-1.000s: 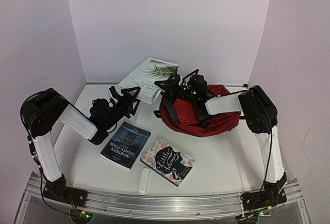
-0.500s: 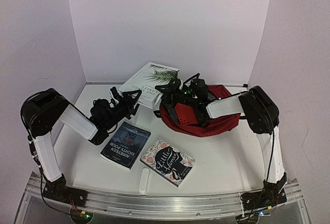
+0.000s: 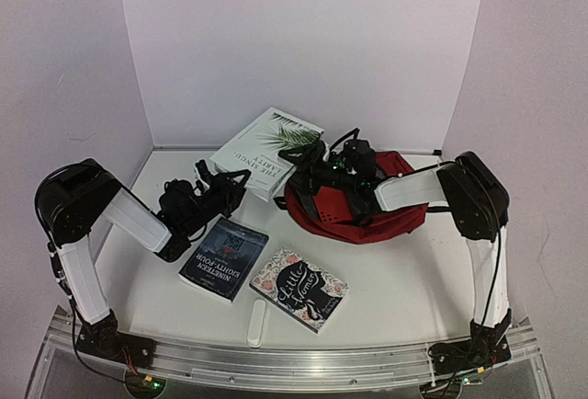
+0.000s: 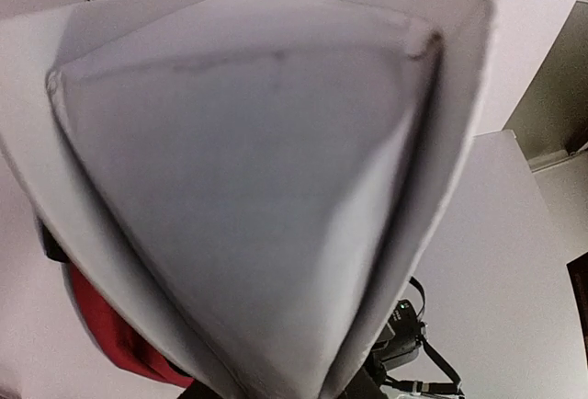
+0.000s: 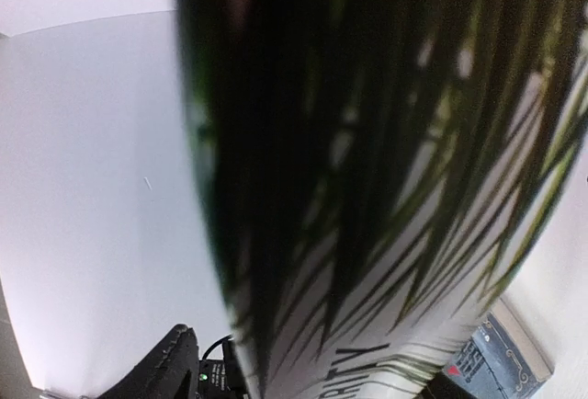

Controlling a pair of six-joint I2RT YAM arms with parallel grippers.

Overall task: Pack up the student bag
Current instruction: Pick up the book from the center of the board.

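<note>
Left tool (image 3: 223, 182) and right tool (image 3: 313, 156) sit against the white book (image 3: 262, 144); neither's opening can be told.

A flat white tabletop (image 3: 395, 279) is boxed in on three sides by plain pale lilac-white wall panels (image 3: 303, 40), edged in front by a brushed aluminium rail (image 3: 294, 360), and lit evenly.

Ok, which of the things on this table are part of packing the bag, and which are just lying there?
In the job now:
- student bag
- white palm-leaf book, tilted up beside it

Lying untouched, probably for packing later:
- Nineteen Eighty-Four
- Little Women
- white stick-like item, too small to identify
</note>
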